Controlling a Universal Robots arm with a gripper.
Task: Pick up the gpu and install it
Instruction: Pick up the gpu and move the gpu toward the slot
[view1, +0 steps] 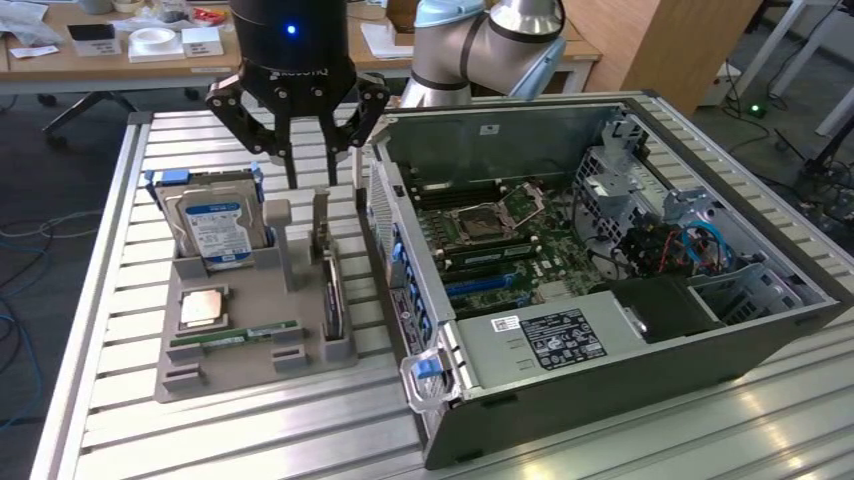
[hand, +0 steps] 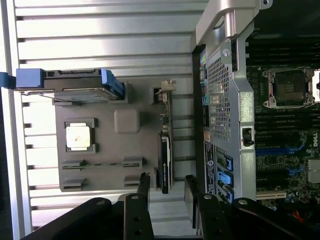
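The gpu stands on its long edge in a slot of the grey holder, beside the open computer case. In the wrist view the gpu appears edge-on, a thin dark card with its silver bracket at the far end. My gripper hangs above the holder's far end, over the card, open. In the wrist view the gripper straddles the line of the card with both fingers apart and nothing held. The motherboard lies exposed inside the case.
The holder also carries a blue-labelled hard drive, a square processor and a narrow green RAM stick. The case wall rises close beside the card. A slatted metal table lies under everything; desks stand behind.
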